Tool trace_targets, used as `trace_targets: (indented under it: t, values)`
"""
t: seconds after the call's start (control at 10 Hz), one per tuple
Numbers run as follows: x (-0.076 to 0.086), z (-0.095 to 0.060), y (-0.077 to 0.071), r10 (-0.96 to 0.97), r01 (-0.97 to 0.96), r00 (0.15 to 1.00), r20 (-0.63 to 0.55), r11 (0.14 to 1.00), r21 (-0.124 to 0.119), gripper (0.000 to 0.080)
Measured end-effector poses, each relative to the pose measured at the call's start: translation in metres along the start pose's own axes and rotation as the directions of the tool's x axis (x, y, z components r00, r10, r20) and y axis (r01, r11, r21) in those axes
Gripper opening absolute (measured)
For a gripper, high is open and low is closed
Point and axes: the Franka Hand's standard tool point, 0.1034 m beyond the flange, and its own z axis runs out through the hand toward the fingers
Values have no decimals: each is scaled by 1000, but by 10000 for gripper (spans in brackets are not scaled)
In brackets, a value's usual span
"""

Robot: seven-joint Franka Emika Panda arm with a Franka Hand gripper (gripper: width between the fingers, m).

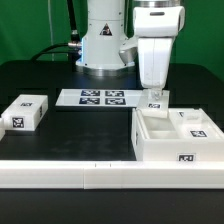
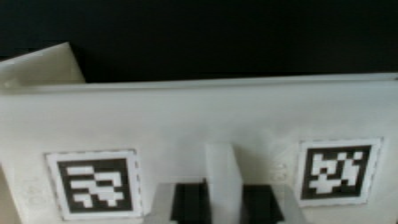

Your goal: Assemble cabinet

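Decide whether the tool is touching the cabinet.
It is touching. In the wrist view the tool straddles a thin wall of the cabinet, and its jaws are closed on it.

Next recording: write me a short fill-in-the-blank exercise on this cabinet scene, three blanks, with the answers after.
1. The marker board carries ____ tags.
2. The small white block lies to the exterior view's ____ of the cabinet.
3. In the wrist view, ____ tags show on the cabinet beyond the end effector.

Missing words: four; left; two.
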Motion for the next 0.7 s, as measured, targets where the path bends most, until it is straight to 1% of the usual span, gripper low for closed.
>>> trace_targets:
  t: [0.1, 0.2, 0.4, 0.6, 0.7]
  values:
    - [-1, 0, 0, -12, 12, 1000, 0, 1000, -1, 69]
    - [-5, 2, 0, -76, 76, 997, -5, 997, -13, 69]
    - [-10, 2, 4, -155, 155, 988, -6, 988, -16, 69]
    - [-11, 1, 14, -231, 231, 973, -6, 973, -17, 69]
    - [-11, 1, 15, -221, 220, 975, -7, 975, -20, 69]
